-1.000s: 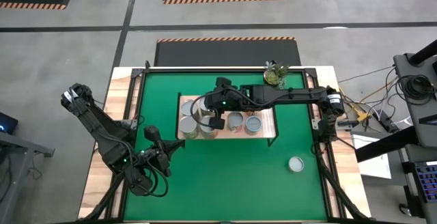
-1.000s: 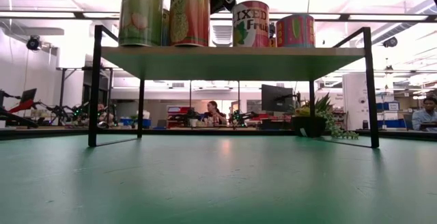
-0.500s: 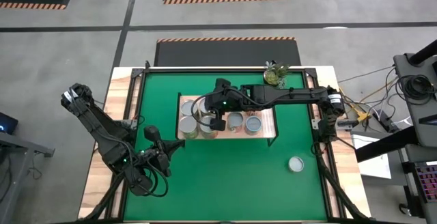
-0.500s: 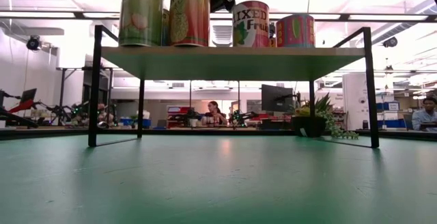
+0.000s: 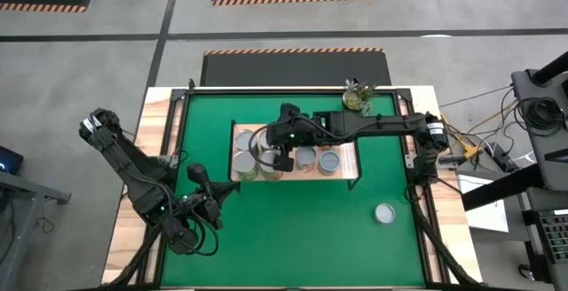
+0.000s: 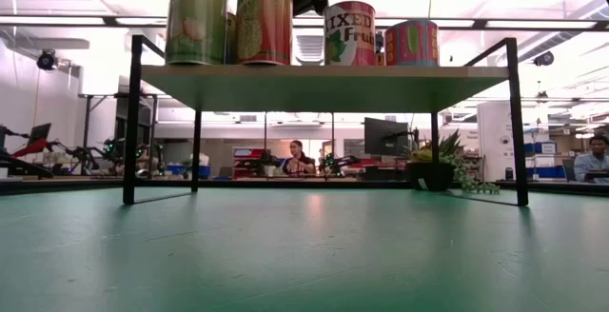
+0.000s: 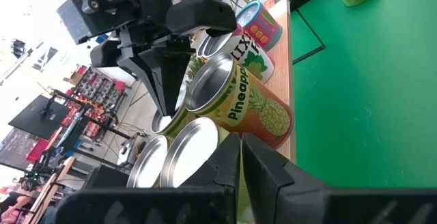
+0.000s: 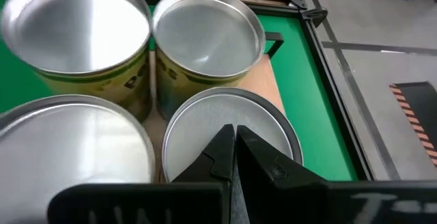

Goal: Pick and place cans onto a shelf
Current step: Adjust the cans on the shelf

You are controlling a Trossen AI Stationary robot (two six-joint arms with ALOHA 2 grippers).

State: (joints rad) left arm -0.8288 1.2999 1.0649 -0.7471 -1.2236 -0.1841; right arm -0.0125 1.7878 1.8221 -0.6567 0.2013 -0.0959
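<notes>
The green mat (image 5: 293,229) covers the table, and the shelf (image 5: 348,169) stands midway across it, toward the far edge. Six cans (image 5: 329,161) sit on the shelf top, four of them crowded at its left end; the seventh, a lone can (image 5: 384,213), rests on the mat near the right edge, well apart. The right gripper (image 5: 277,160) hovers directly above the left-hand cans, fingers pressed together on nothing. The left gripper (image 5: 197,176) waits well above the table by the mat's left edge, just beside the shelf's left end, fingers also closed and empty. A potted plant (image 5: 358,97) stands at the far edge.
</notes>
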